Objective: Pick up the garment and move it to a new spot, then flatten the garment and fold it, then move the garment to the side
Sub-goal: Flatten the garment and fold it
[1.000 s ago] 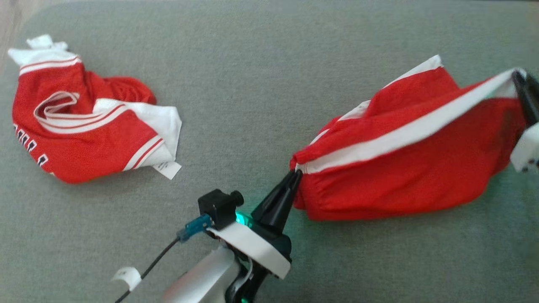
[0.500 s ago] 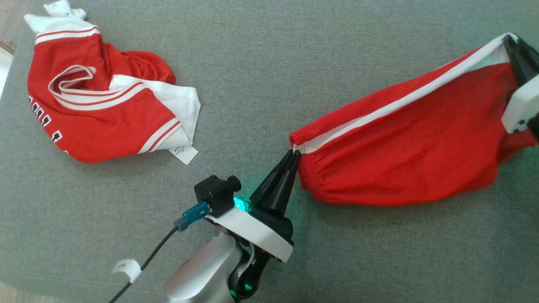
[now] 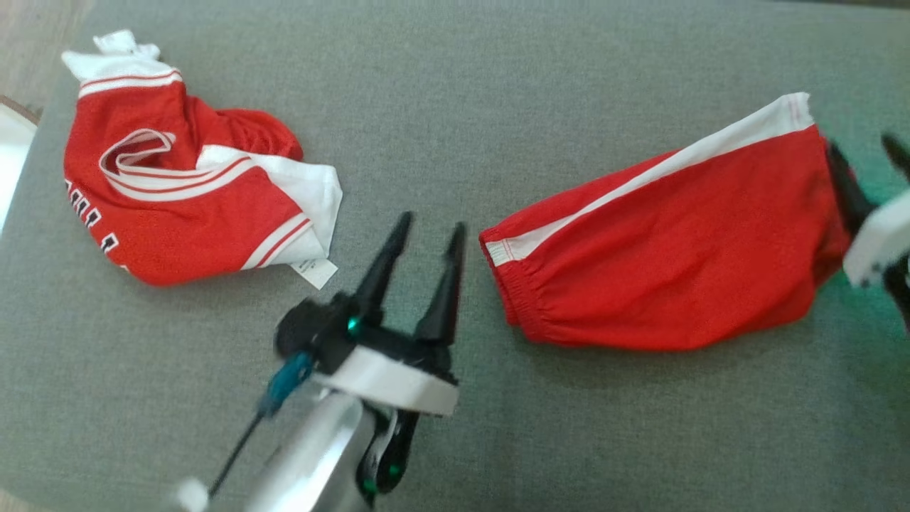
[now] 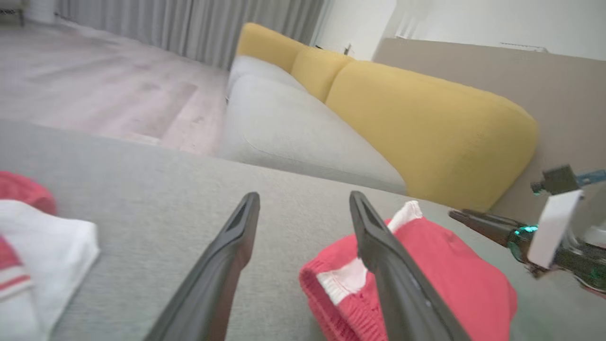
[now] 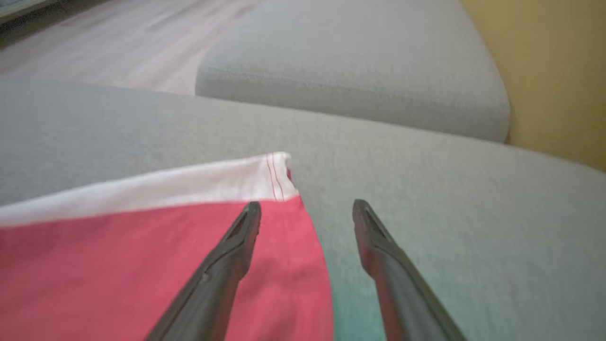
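Grey padded surface [image 3: 455, 107] | red shorts [image 3: 668, 263] lying right of centre, nearly flat, gripped by nothing | left claw [image 3: 431, 223] spread, just left of them | right claw [image 3: 862, 146] spread at their right end | jersey [image 3: 178, 206] crumpled far left | advice: smooth the near-edge bulge outward before folding, keeping the white stripe straight.

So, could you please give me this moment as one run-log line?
left end effector: open, empty | right end effector: open, empty | shorts: laid out on grey surface | jersey: crumpled

I count two red garments: one pair of shorts [image 3: 661, 249] and one jersey [image 3: 185, 199]. Two grippers, the left gripper [image 3: 431, 226] and the right gripper [image 3: 860, 144]. I make the yellow cushions [image 4: 426, 132] probably three, though they are blurred.
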